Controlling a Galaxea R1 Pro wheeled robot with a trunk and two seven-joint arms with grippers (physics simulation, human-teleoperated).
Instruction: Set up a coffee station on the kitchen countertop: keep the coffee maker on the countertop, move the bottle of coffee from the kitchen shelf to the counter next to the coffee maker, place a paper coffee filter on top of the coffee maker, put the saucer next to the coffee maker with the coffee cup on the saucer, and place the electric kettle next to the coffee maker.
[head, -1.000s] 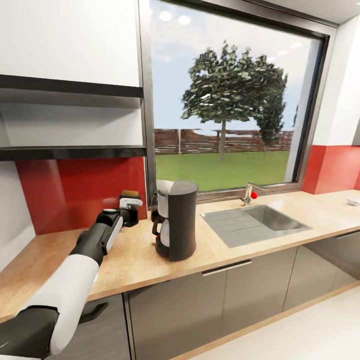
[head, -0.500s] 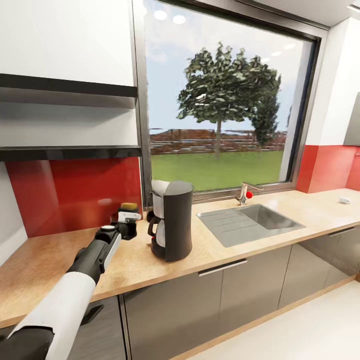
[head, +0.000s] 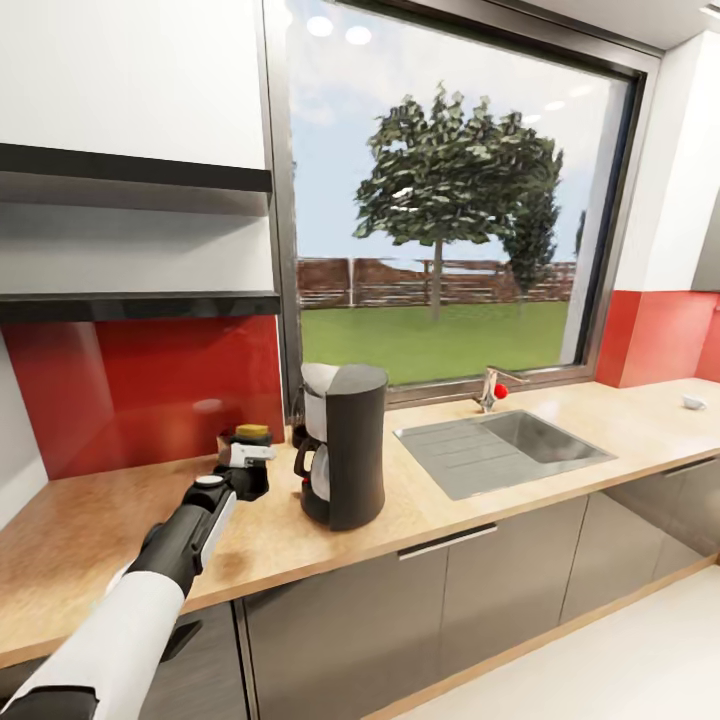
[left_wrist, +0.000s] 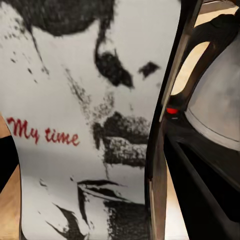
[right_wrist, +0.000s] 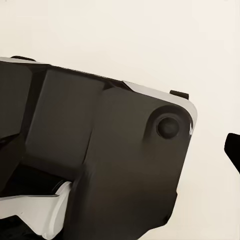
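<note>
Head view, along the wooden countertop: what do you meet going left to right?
Left gripper at the yellow-capped coffee bottle → black coffee maker → grey steel sink → small white object at far right.

The robot's left arm (head: 150, 590) wears a smooth white shell along its upper segment, giving way to a glossy black forearm with a white panel down one side. A round white cap tops the wrist joint (head: 209, 482), ahead of a black pincer (head: 247, 462) mount carrying a small white block. In the right wrist view, a matte black, angular housing (right_wrist: 100, 160) with white edging bears one round recessed black fastener (right_wrist: 168, 127).
</note>
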